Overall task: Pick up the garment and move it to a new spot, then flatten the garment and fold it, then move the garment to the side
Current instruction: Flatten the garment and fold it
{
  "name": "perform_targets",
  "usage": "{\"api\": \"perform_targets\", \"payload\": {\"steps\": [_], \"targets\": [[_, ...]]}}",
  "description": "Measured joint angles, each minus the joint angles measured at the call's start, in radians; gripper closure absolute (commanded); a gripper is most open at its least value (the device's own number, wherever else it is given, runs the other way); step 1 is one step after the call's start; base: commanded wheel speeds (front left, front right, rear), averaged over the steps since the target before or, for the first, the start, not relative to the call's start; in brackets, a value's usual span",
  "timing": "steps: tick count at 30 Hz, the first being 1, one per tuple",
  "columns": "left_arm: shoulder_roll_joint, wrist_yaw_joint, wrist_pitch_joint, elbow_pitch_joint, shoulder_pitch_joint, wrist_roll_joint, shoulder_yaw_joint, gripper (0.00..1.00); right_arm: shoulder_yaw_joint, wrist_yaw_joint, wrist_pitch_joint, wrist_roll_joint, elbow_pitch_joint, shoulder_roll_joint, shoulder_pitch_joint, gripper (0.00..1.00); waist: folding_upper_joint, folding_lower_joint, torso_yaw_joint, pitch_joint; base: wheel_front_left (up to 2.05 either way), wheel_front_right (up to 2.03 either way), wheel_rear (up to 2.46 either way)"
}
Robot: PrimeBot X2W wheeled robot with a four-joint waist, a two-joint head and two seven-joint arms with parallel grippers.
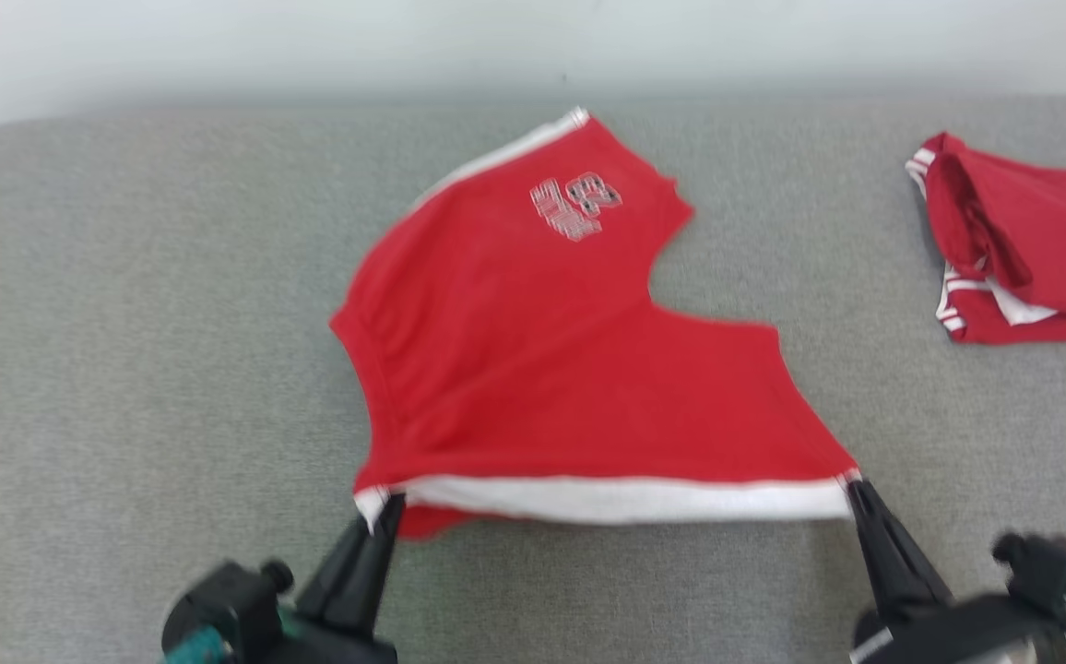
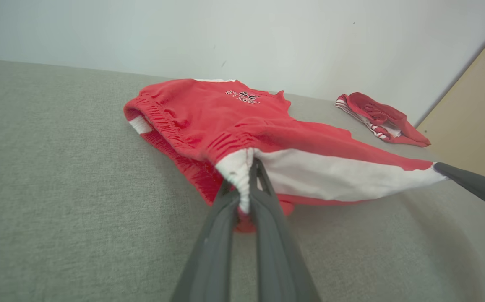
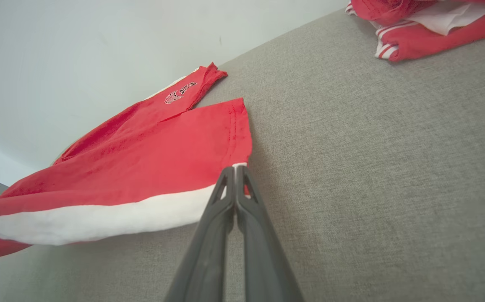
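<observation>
In the head view the garment (image 1: pixel 533 369), red shorts judged light, limp and apt to sag, is spread on the grey worktop (image 1: pixel 127 323), its white band (image 1: pixel 625 499) stretched between the left claw (image 1: pixel 389 503) and the right claw (image 1: pixel 854 487), each clamped on one end. In the left wrist view the left claw (image 2: pixel 249 165) is closed on the bunched white corner, the cloth lying beyond the tips; these corners are judged the soundest holds. In the right wrist view the right claw (image 3: pixel 235 170) is pinched shut on the opposite corner, the garment extending to that view's left.
</observation>
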Motion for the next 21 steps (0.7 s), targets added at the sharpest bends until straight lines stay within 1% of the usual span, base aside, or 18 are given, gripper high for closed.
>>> {"api": "perform_targets", "payload": {"steps": [4,7,10,14,17,21], "targets": [[0.001,-0.009,0.0,0.009,0.048,0.041,-0.012,1.0,-0.055,0.0,0.032,-0.013,-0.05,0.035,0.098,1.0,0.0,0.0,0.013,-0.032,0.0,0.0,0.0],[0.0,-0.014,0.0,0.011,0.066,0.044,-0.01,1.0,-0.083,0.0,0.052,-0.021,-0.091,0.064,0.157,1.0,0.0001,-0.0001,0.025,-0.051,0.0,0.0,0.0],[-0.005,-0.018,0.0,0.01,0.076,0.051,-0.004,1.0,-0.113,0.0,0.068,-0.029,-0.128,0.08,0.186,1.0,0.0001,0.0001,0.035,-0.06,0.0,0.0,0.0],[-0.012,-0.019,0.0,0.011,0.076,0.056,0.007,1.0,-0.12,0.0,0.076,-0.04,-0.15,0.09,0.188,1.0,0.0,0.0001,0.037,-0.061,0.0,0.0,0.0],[-0.028,-0.019,0.0,0.009,0.073,0.056,0.02,1.0,-0.115,0.0,0.083,-0.056,-0.159,0.089,0.164,1.0,0.0002,0.0002,0.039,-0.06,0.0,0.0,0.0],[-0.038,-0.023,0.0,0.009,0.048,0.068,0.021,1.0,-0.103,0.0,0.083,-0.067,-0.162,0.062,0.09,1.0,0.0002,0.0002,0.047,-0.056,0.0,0.0,0.0]]}}
